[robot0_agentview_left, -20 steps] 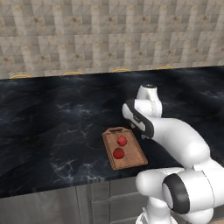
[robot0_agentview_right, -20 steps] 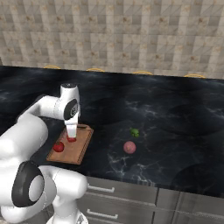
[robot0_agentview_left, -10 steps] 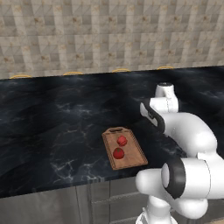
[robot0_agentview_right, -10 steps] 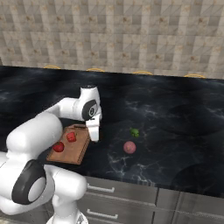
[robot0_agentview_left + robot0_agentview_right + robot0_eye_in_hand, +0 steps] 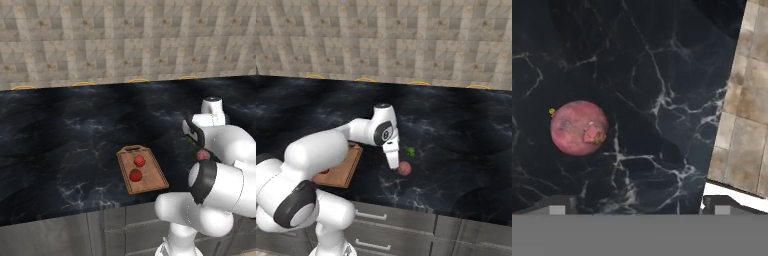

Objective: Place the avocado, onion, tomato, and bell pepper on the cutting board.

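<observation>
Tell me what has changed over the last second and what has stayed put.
The arm swung from above the cutting board toward its right, carrying the open, empty end effector close beside the onion. Nothing was taken hold of or let go. The two red items stayed on the board, and the onion and avocado stayed on the counter.

No readable text or labels, as far as visible.
</observation>
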{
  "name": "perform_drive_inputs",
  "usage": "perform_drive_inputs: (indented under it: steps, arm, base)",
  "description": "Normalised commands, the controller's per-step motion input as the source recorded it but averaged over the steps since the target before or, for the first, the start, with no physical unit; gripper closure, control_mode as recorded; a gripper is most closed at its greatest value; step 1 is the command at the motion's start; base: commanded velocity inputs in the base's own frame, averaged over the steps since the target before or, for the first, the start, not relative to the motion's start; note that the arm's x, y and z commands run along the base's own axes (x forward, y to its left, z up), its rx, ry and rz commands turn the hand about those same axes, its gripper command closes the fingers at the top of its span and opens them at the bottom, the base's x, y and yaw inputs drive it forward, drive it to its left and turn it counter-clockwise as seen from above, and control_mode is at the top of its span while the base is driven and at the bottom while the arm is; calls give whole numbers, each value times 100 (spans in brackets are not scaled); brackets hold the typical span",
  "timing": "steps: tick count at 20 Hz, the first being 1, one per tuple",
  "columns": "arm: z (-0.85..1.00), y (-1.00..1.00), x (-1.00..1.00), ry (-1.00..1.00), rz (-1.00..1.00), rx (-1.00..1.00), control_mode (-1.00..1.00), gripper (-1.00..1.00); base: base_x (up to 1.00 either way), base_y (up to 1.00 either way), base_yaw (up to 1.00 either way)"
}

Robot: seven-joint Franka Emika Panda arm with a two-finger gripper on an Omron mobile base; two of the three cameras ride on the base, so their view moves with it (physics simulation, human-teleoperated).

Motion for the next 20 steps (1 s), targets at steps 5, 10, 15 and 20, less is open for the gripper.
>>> perform_drive_inputs:
  steps: [5, 10, 15, 20]
  arm:
    - [-24, -49, 9, -7, 17, 2, -100, -100]
    - [-19, -10, 26, -4, 10, 1, -100, -100]
    - [-11, 0, 44, -4, 2, 2, -100, -100]
    - [-11, 0, 19, 0, 1, 1, -100, -100]
  base:
    - [0, 0, 0]
    - [0, 0, 0]
    - [0, 0, 0]
    - [0, 0, 0]
